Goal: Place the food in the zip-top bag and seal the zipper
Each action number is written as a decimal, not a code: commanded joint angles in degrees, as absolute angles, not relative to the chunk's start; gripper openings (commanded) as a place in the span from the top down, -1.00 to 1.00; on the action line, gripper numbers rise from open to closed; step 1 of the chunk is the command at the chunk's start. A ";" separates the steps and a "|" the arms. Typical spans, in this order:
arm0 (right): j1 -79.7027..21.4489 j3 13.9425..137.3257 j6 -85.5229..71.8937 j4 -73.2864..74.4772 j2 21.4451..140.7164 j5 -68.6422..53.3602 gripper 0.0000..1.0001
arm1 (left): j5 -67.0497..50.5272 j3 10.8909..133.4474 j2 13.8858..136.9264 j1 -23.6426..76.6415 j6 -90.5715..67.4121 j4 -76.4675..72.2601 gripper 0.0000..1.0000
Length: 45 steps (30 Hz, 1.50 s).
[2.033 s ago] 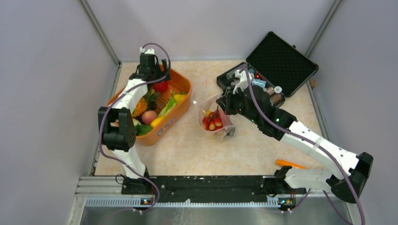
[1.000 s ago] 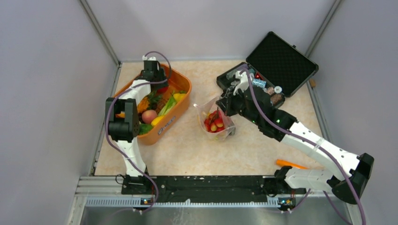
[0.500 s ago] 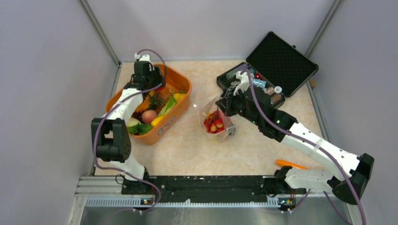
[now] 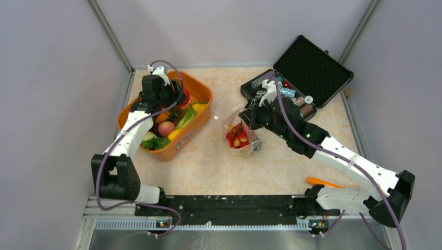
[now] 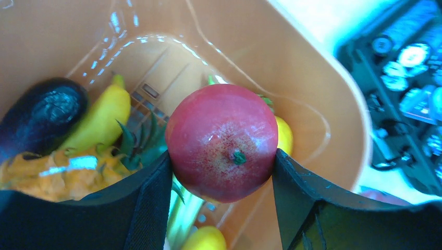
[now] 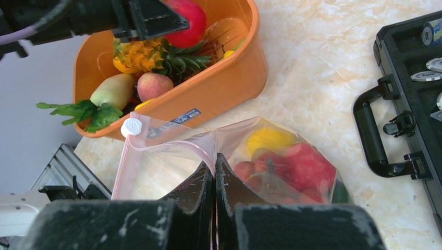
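Gripping a red apple (image 5: 221, 140) at both sides, the left gripper (image 5: 221, 166) is seen above the far end of an orange basket (image 4: 198, 130), which is filled with more toy food (image 4: 166, 129). To the right, mid-table, the clear bag (image 4: 225, 122) is held upright, with red and yellow fruit (image 6: 302, 164) already inside. Its pink zipper (image 6: 172, 147) edge is pinched by the right gripper (image 6: 215, 169), fully clenched. A black case (image 4: 307, 73) lies open beyond.
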<state>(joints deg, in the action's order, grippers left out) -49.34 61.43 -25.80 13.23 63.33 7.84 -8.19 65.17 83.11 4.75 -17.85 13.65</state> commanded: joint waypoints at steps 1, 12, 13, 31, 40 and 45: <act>-49.20 61.43 -26.37 10.35 62.93 8.14 1.00 | -14.63 64.13 72.91 4.57 -20.10 12.97 0.80; -49.23 63.08 -25.84 9.69 64.69 9.93 1.00 | -28.79 61.34 55.51 5.84 -25.74 13.87 0.74; -49.15 62.96 -25.96 9.40 64.92 9.81 1.00 | -30.55 60.75 54.11 6.08 -26.44 13.13 0.72; -49.21 63.43 -27.03 8.87 65.77 9.98 1.00 | -36.60 57.48 45.72 29.39 -29.92 4.67 0.68; -49.21 62.43 -27.29 8.98 64.38 10.82 1.00 | -23.04 61.45 53.90 41.83 -21.99 12.94 0.79; -49.16 62.66 -27.25 9.18 64.52 10.44 1.00 | -13.90 62.19 56.91 47.41 -19.40 12.63 0.83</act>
